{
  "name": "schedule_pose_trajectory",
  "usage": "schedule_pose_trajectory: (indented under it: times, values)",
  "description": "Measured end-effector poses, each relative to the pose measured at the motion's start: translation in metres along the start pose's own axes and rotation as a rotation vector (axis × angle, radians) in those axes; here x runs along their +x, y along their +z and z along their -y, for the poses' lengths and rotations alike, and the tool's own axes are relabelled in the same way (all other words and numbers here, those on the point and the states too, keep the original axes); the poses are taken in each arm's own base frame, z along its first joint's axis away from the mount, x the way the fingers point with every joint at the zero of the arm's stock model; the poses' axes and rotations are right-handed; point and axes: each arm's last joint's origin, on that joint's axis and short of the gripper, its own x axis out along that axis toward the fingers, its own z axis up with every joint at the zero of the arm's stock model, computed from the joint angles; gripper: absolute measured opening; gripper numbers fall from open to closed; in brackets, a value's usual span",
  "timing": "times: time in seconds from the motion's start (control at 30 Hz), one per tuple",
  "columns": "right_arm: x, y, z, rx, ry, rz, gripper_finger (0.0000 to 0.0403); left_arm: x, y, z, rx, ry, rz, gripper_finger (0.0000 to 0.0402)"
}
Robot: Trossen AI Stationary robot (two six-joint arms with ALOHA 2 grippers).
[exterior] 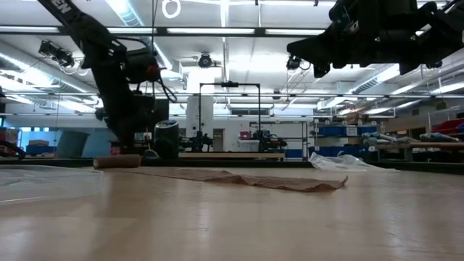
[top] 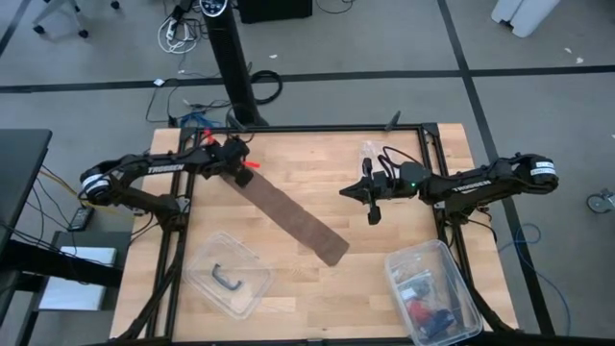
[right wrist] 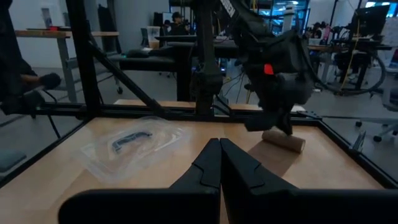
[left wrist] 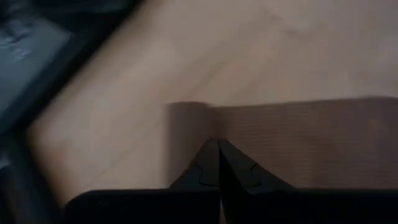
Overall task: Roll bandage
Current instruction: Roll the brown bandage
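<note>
Seen from above, the bandage [top: 293, 221] lies as a dark brown strip slanting across the wooden table [top: 317, 163], its upper-left end under the left gripper [top: 233, 163], whose fingers are pressed together at the strip's started roll. The right gripper [top: 374, 213], likewise closed and holding nothing, hangs over the table's right side, apart from the strip. Two clear tubs [top: 229, 276] sit near the front edge. At table height, a small brown roll [exterior: 117, 161] rests on the wood with the strip trailing flat to the right. From the left wrist, the closed fingers [left wrist: 217, 168] sit over brown fabric [left wrist: 298, 137]. From the right wrist, closed fingers [right wrist: 219, 165] point toward the roll [right wrist: 283, 140].
</note>
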Motion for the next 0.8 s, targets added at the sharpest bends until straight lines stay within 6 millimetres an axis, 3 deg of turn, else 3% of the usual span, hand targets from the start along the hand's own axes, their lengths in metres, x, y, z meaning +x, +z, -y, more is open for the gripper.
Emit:
schedule_pose_trajectory:
  times: [0.17, 0.4, 0.8]
  values:
    - [0.0, 0.0, 0.0, 0.0, 0.0, 0.0, 0.0, -0.009, 0.005, -0.014, -0.044, 0.187, -0.067, 0.0]
    - [0.0, 0.0, 0.0, 0.0, 0.001, 0.0, 0.0, 0.001, 0.003, -0.026, -0.054, 0.189, -0.141, 0.0]
    - [0.0, 0.0, 0.0, 0.007, 0.002, -0.001, 0.0, 0.035, 0.001, -0.009, -0.005, 0.176, -0.229, 0.0]
